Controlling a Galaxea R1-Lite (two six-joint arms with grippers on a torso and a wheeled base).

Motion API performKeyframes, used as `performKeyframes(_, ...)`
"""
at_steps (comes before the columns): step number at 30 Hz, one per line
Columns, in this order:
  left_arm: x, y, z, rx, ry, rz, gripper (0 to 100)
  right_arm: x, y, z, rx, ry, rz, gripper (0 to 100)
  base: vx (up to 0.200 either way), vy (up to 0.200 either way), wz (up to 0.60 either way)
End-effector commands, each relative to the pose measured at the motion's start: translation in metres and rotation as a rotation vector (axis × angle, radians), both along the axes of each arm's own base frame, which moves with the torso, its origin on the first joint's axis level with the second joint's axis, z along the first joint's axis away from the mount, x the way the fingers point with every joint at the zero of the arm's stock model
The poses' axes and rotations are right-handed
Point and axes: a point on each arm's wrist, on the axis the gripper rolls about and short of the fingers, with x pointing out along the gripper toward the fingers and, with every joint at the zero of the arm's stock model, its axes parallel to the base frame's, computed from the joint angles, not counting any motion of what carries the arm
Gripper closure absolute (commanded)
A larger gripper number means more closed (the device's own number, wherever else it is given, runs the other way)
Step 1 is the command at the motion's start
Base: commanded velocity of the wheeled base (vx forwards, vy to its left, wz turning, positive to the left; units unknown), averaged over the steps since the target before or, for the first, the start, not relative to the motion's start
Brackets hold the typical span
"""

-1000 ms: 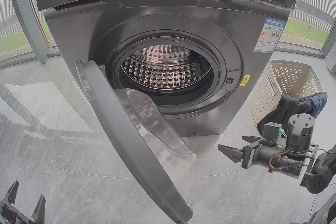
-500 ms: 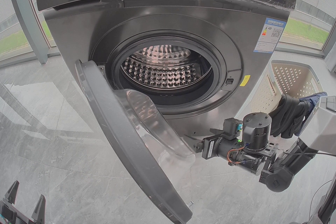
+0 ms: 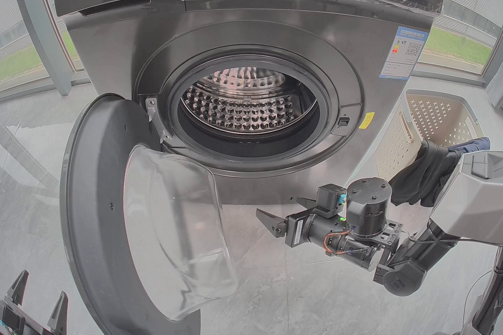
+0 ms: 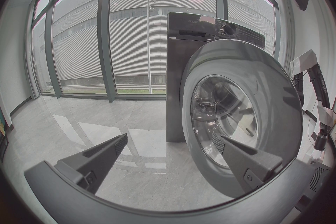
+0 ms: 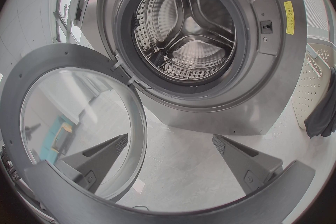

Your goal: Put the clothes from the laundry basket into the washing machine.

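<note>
We find door wide, freeing drum; right tool spread, empty, low before it; clothes hang on basket rim; left tool spread, empty.

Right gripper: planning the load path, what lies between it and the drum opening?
Only bare floor and the washing machine's front panel, in the head view; its open door stands aside.

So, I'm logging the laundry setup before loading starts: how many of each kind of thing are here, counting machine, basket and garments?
Washing machine: 1
Laundry basket: 1
Garments showing: 2, a black garment and a blue garment, both draped over the basket's rim
Total: 4
</note>
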Motion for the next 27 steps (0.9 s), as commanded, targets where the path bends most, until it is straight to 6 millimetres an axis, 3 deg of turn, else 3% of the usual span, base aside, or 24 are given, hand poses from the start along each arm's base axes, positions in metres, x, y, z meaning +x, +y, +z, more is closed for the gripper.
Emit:
performKeyframes(1, 0.000, 0.000, -0.005, 0.000, 0.000, 0.001, 0, 0.004, 0.008, -0.002, 0.005, -0.005, 0.014, 0, -0.200, 0.000, 0.00)
performKeyframes(15, 0.000, 0.000, -0.005, 0.004, -0.001, 0.001, 0, 0.020, 0.051, -0.005, 0.028, -0.038, 0.070, 0, -0.200, 0.000, 0.00)
performKeyframes(22, 0.000, 0.000, -0.005, 0.004, -0.001, 0.001, 0, 0.019, 0.075, -0.017, 0.030, -0.040, 0.107, 0, 0.000, 0.000, 0.00)
performKeyframes(27, 0.000, 0.000, -0.005, 0.006, -0.001, 0.001, 0, 0.017, 0.088, -0.014, 0.055, -0.063, 0.127, 0, 0.000, 0.000, 0.00)
